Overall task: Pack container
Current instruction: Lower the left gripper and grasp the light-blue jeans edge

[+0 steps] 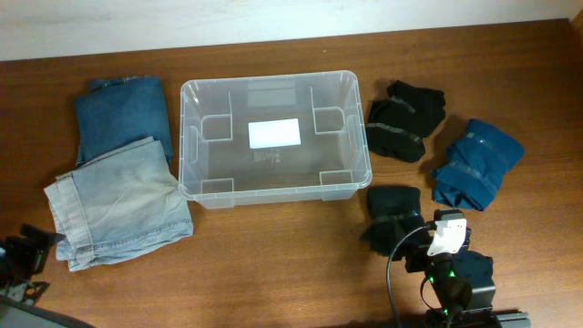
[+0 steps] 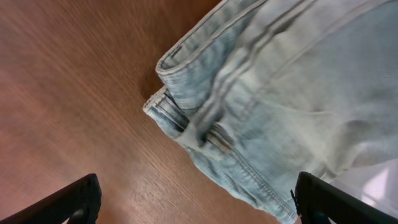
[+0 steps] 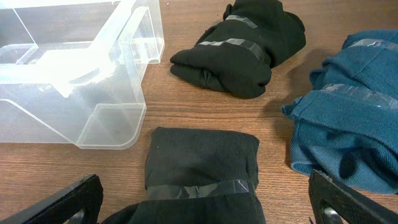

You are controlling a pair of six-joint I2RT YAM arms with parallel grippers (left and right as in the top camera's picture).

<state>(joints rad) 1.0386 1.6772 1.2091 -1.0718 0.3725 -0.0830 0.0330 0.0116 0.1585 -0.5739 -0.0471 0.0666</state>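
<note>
The brown wooden worktop [image 1: 291, 273] is the biggest thing here. In the middle of it stands the container [image 1: 273, 195], a clear box with nothing inside and a white label [image 1: 274, 134] on its bottom. Just left of the box lie light blue jeans [image 1: 118, 205], folded, and they partly cover dark blue jeans [image 1: 123, 114] behind them. To the right of the box, near the far end, sits a blue-green folded top [image 1: 475, 164] with clear tape on it. Between that top and the box is a black bundle [image 1: 405, 118], also taped. A smaller black bundle [image 1: 393, 214] lies near the box's front right corner. The right tool [image 3: 205, 202] has its fingers wide apart, with this small bundle between them. The left tool [image 2: 199, 202] is wide apart too, holding nothing, by the edge of the light jeans.
</note>
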